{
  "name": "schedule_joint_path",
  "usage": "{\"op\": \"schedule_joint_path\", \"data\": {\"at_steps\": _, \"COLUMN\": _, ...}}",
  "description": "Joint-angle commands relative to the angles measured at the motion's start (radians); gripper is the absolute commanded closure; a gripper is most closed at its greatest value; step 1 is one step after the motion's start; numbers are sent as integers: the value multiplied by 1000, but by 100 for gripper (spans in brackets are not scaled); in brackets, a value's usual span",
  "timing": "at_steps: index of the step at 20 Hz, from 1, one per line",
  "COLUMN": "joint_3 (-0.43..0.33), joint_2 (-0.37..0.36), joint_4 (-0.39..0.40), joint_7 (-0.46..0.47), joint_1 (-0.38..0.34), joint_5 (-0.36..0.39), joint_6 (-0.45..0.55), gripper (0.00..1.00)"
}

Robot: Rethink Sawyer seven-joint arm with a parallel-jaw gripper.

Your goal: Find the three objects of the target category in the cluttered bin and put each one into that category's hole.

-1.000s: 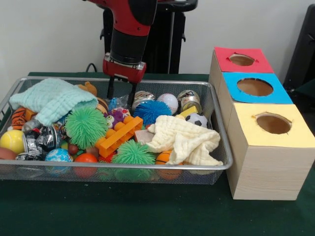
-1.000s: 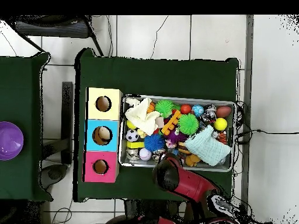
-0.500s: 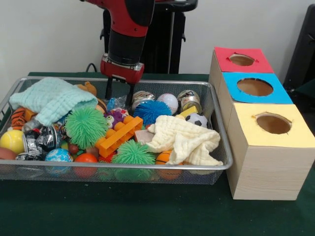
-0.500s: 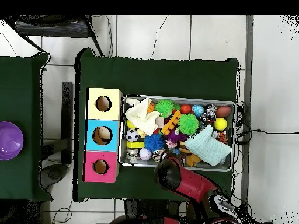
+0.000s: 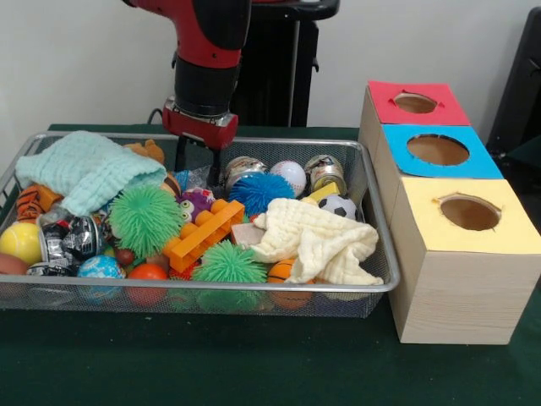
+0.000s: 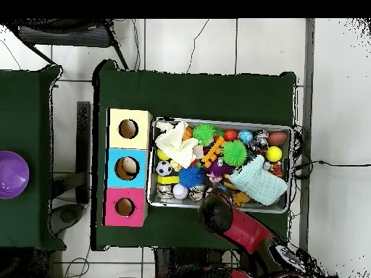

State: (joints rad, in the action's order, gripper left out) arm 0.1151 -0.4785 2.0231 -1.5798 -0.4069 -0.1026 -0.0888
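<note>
End effector (image 5: pixel 197 166) now further left over bin (image 5: pixel 372 222)

You see the wire bin (image 5: pixel 376 245) left of the three-hole box (image 5: pixel 439 245) on the surface (image 5: pixel 254 364), cloths (image 5: pixel 317 241) lying on toys inside.

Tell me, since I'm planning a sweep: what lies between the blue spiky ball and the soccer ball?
In the front view, the cream cloth's upper edge fills the gap between blue spiky ball and soccer ball.
</note>
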Motion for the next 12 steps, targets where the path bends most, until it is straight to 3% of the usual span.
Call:
{"op": "schedule_joint_path", "data": {"at_steps": 1, "joint_3": -149, "joint_2": 155, "joint_4": 10, "joint_7": -349, "joint_1": -60, "joint_5": -122, "joint_6": -8, "gripper": 0}}
{"op": "schedule_joint_path", "data": {"at_steps": 8, "joint_3": -186, "joint_2": 160, "joint_4": 45, "joint_7": -403, "joint_1": -76, "joint_5": -180, "joint_6": -45, "gripper": 0}}
{"op": "schedule_joint_path", "data": {"at_steps": 12, "joint_3": -190, "joint_2": 163, "joint_4": 44, "joint_7": -409, "joint_1": -78, "joint_5": -169, "joint_6": -59, "gripper": 0}}
